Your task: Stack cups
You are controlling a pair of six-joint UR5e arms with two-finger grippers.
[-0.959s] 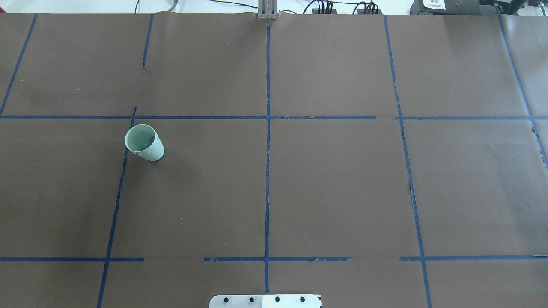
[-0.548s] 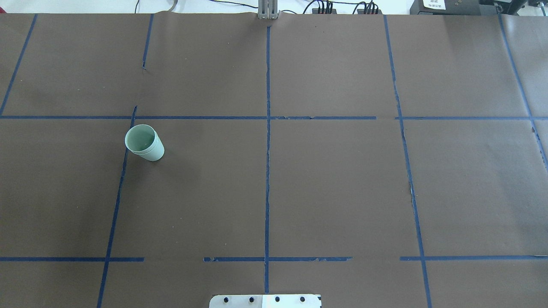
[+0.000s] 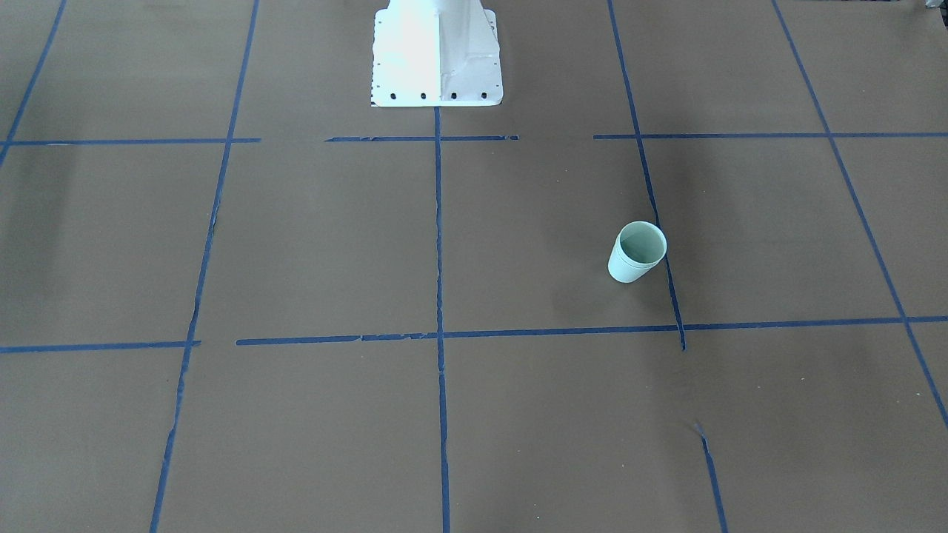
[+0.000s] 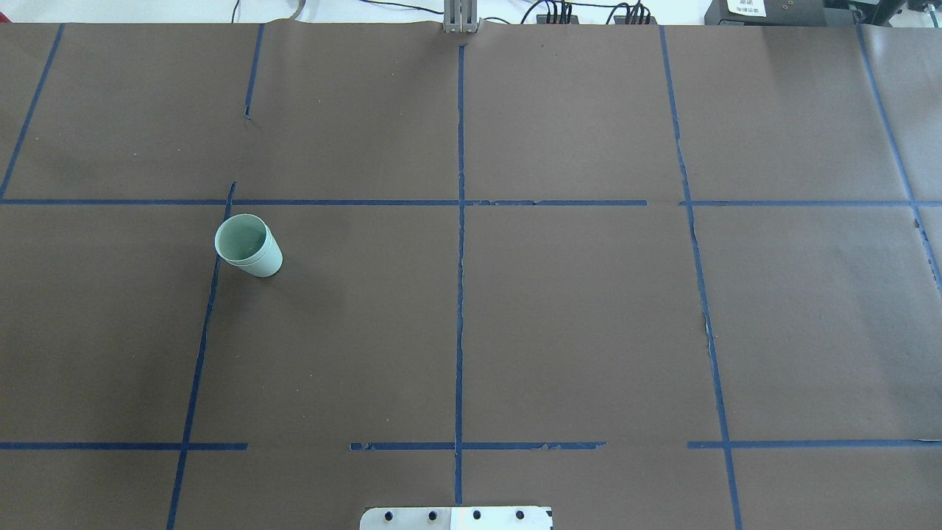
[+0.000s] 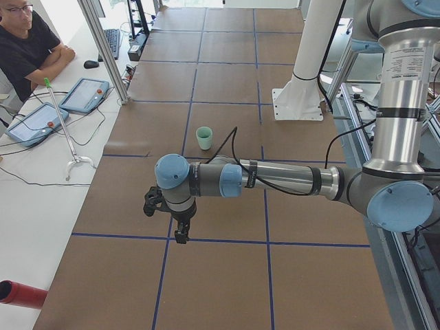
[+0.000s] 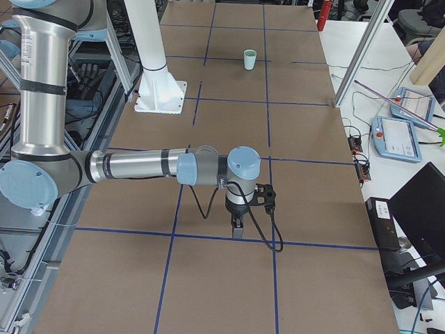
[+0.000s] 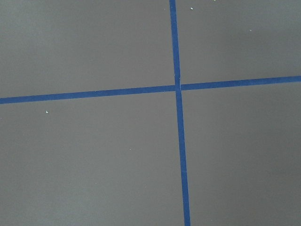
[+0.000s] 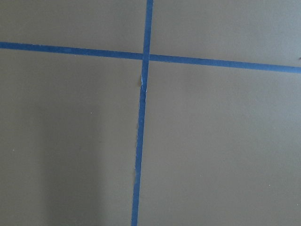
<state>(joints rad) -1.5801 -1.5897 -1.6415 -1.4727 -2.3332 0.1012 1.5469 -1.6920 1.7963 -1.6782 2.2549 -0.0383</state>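
Overhead exterior view: the cups [image 4: 249, 246] stand one inside the other, well off to the left of the white base [image 4: 456, 517]. Stacking looks done. The left tool [image 5: 180, 236] and right tool [image 6: 238, 232] hang far out from the base, and I cannot tell if they are open or closed. I think nothing is left to grab.

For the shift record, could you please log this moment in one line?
pale mint-green tapered cups: nested, upright, untouched; left tool: away, state unclear; right tool: away, state unclear

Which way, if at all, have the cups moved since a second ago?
No. The cups keep their place, rim overlapping the same blue tape line.
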